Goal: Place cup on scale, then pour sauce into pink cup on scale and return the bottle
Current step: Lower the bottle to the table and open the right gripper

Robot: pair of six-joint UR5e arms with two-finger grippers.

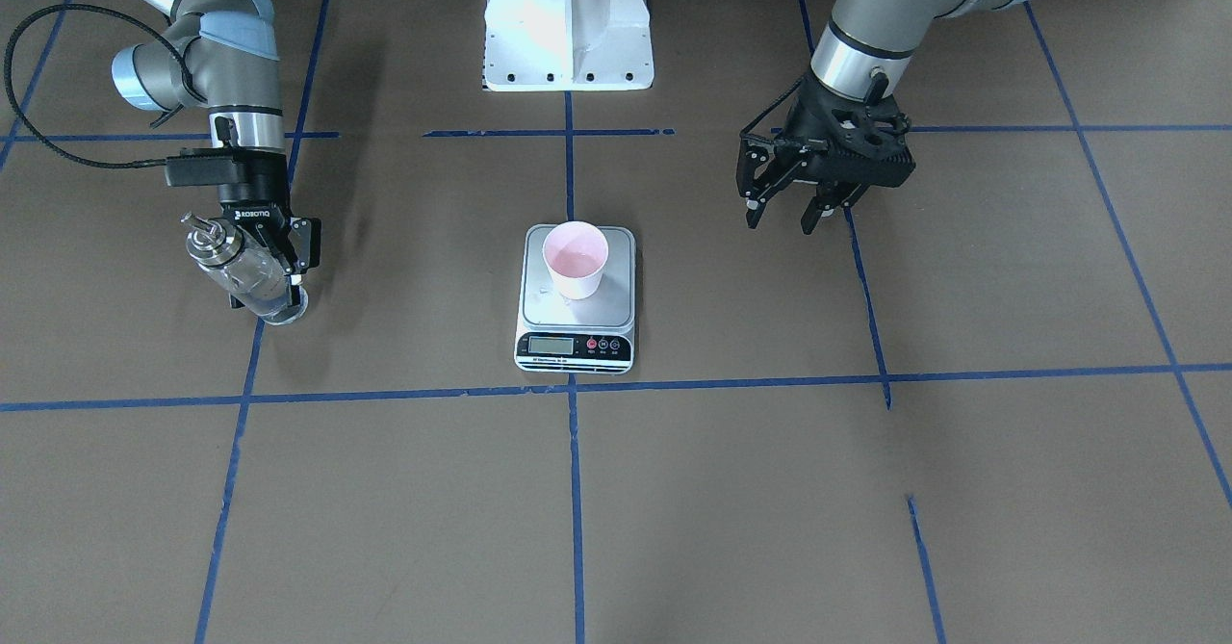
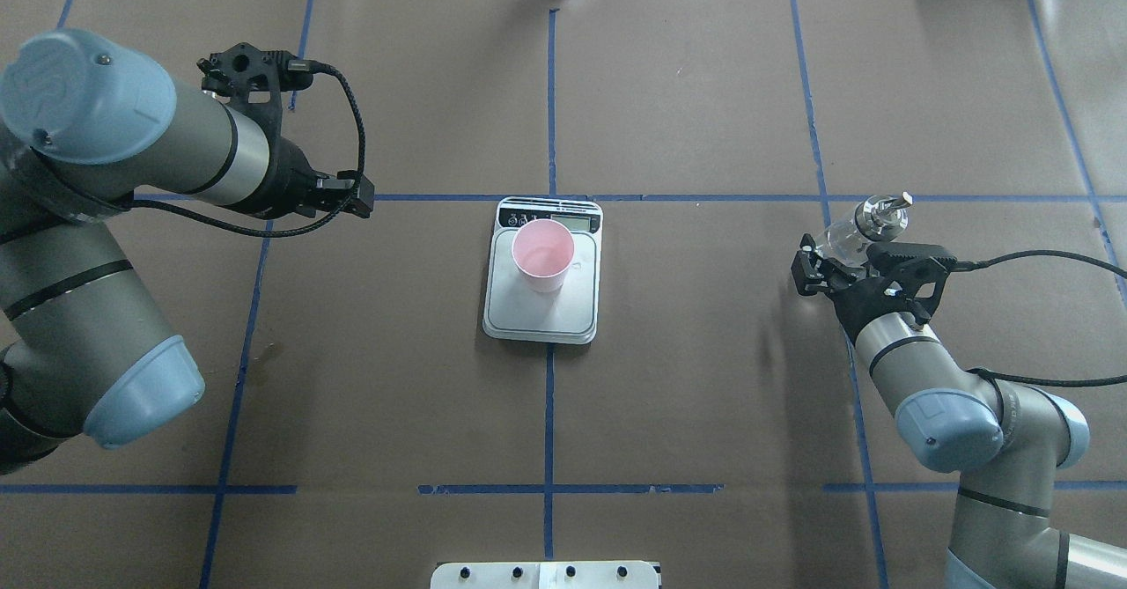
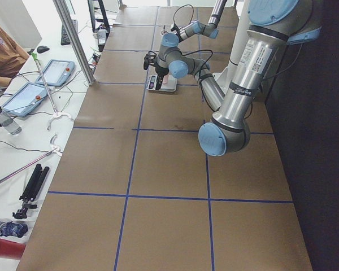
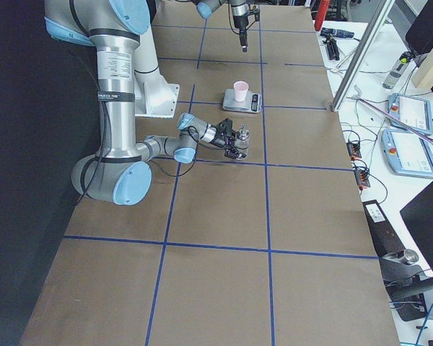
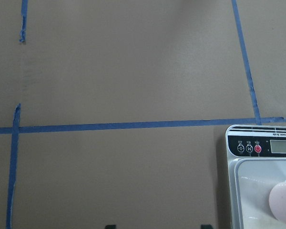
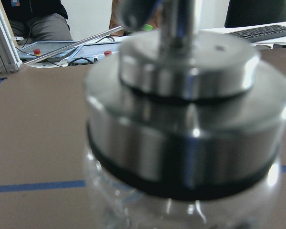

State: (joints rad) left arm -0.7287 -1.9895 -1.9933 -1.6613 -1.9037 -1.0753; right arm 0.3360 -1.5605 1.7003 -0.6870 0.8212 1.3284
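The pink cup (image 1: 576, 257) (image 2: 543, 254) stands upright on the scale (image 1: 575, 347) (image 2: 541, 325). I cannot make out the sauce in it. Far off to my right, my right gripper (image 1: 265, 283) (image 2: 835, 261) is shut on the clear glass bottle (image 1: 241, 273) (image 2: 867, 219). The bottle's silver cap (image 6: 190, 105) fills the right wrist view. Its base is at or just above the table; I cannot tell which. My left gripper (image 1: 780, 218) (image 5: 157, 226) hangs open with nothing in it, above the table on the other side of the scale (image 5: 257, 148).
Blue tape lines divide the brown table into squares. The white robot pedestal (image 1: 568, 23) stands behind the scale. Past the table's far edge are a desk with tablets (image 3: 31, 96) and a seated person (image 3: 3, 51).
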